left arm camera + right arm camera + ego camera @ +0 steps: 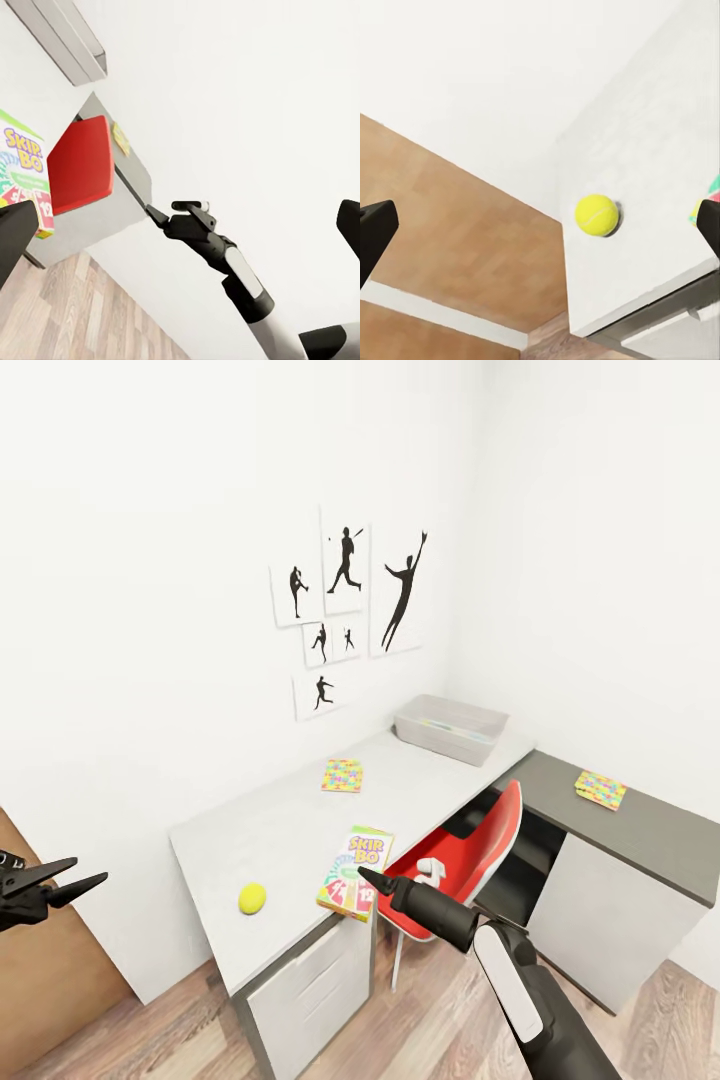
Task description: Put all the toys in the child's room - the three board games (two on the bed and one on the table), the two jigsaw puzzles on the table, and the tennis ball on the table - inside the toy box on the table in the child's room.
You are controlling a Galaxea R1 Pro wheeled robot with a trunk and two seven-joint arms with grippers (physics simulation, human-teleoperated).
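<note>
Two jigsaw puzzles lie apart: one mid-table, one on the dark cabinet, with the toy box at the back corner and a red chair tucked under. Near the front edge sit the tennis ball and SKIP-BO game. The right gripper reaches beside the game, its opening unclear; the left gripper hangs wide open, off the table's left end.

SKIP-BO board game overhangs the table's front edge. Tennis ball near the left end. Two jigsaw puzzles: one mid-table, one on the dark cabinet section. Toy box at the far corner.
</note>
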